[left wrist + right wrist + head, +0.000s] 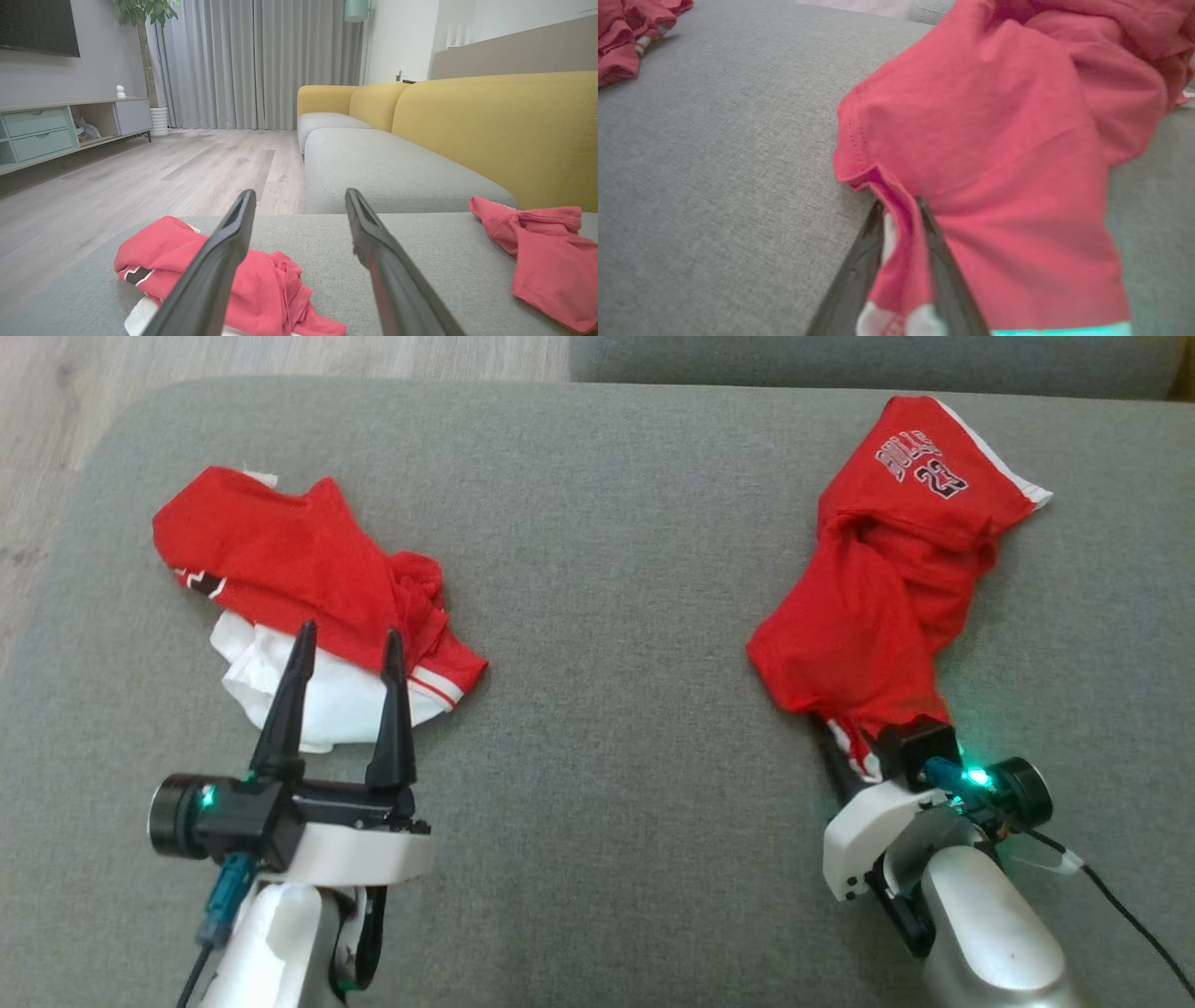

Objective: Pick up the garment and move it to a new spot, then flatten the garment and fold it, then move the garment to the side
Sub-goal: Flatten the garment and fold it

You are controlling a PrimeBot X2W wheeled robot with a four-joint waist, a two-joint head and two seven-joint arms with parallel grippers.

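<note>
Soft even daylight, mild blur, faint shadows

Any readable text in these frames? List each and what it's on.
"BULLS": tilted letters on the jersey, at its far end.
"23": just under that, same jersey.
Black-and-white mark on the left garment: unreadable.
No other text is legible.
</note>
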